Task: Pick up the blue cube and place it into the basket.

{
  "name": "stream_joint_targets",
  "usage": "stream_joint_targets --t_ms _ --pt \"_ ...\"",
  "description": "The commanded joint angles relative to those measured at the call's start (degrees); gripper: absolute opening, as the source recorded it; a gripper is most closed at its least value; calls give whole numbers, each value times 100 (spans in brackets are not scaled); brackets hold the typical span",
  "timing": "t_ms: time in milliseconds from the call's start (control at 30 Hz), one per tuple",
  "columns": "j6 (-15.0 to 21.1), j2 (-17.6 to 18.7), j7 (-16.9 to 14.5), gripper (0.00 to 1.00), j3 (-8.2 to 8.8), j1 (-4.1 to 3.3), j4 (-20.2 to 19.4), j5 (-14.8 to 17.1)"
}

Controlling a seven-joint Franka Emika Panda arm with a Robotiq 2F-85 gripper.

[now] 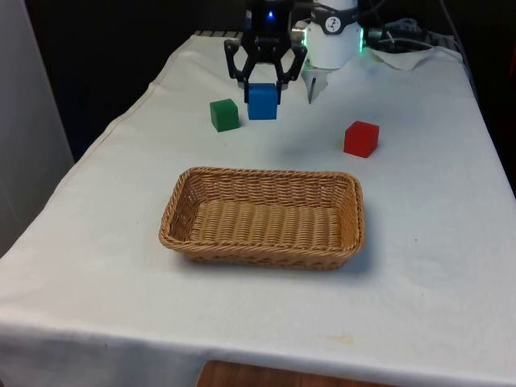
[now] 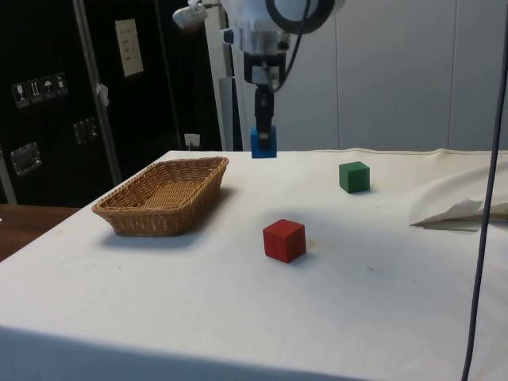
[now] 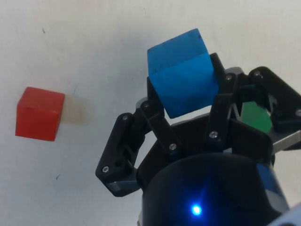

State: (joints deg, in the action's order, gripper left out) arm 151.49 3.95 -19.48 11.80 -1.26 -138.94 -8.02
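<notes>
My black gripper is shut on the blue cube, which hangs in the air above the cloth at the far end of the table. From the side, the blue cube is clearly lifted off the surface, held by the gripper. The wrist view has the blue cube clamped between the two fingers. The wicker basket sits in the middle of the table, nearer the front edge, with nothing in it; it is also in the side view.
A green cube rests on the cloth just to the front view's left of the held cube. A red cube stands to the front view's right, behind the basket. Crumpled cloth lies at the table's far end.
</notes>
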Motion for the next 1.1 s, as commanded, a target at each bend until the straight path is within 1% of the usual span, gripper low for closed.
stream_joint_targets --t_ms 0,267,300,333,600,633,667,833,867,900,1067 --pt "-97 29 -23 1 -17 -6 92 52" --pt "-418 92 -23 1 -23 -11 544 57" --pt "-338 74 0 1 -11 -11 476 6" --pt "-458 103 -23 1 -23 -17 596 57" --pt "-728 252 -29 1 -40 -23 1077 92" --pt "-659 218 0 1 -17 -17 1008 23" --pt "-762 298 -29 1 -46 -23 1180 115" --pt "-865 447 -34 1 -69 -23 1467 183" --pt "-802 418 0 1 -46 -29 1409 109" --pt "-882 487 -40 1 -69 -23 1530 201" --pt "-963 728 -52 1 -109 -23 1902 309"
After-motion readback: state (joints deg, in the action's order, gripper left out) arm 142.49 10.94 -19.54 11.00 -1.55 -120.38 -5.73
